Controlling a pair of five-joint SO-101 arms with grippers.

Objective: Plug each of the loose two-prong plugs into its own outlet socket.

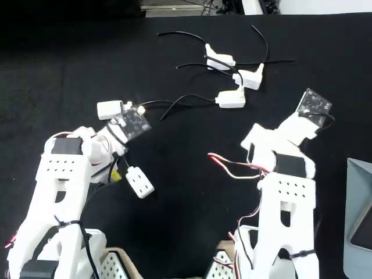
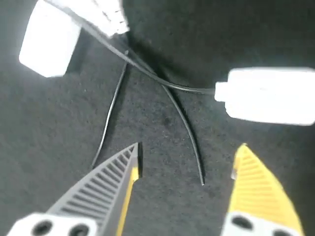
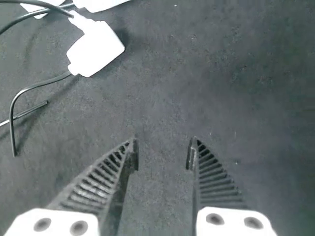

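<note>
White plugs with black cords spread on table. Socket block seen from high view. Left gripper, right gripper: jaws held apart.

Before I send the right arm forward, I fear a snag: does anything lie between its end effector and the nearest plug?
Nothing visible does. Bare mat lies between the open right end effector and the plug. The plug's black cable curves away to the side, off the straight path.
</note>
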